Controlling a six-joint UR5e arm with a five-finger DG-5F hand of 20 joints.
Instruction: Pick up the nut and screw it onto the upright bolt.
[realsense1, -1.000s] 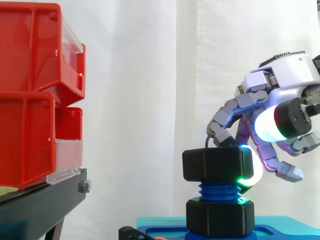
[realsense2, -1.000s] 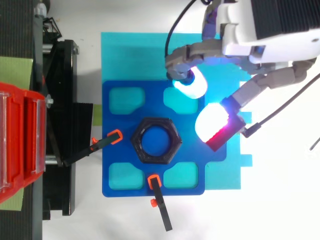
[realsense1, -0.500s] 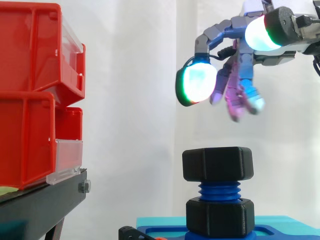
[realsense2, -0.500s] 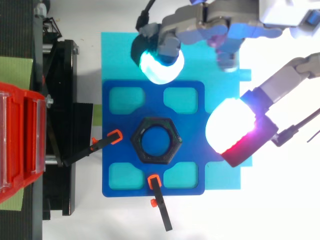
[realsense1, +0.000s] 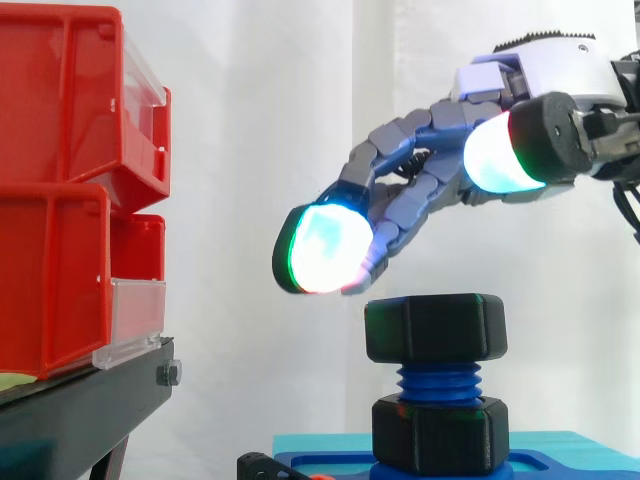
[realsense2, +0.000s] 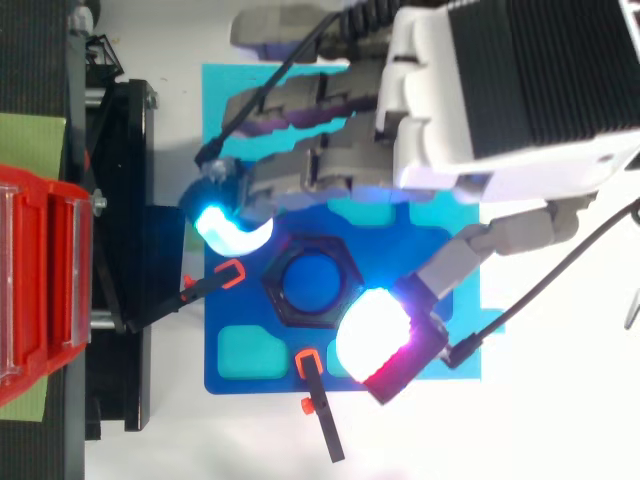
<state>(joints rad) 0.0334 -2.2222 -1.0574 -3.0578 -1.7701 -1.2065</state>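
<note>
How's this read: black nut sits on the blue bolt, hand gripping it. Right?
Not gripping. The side view shows the hand open, its fingers stretched out just above the black nut, not closed round it. The nut does sit on the blue bolt.
</note>
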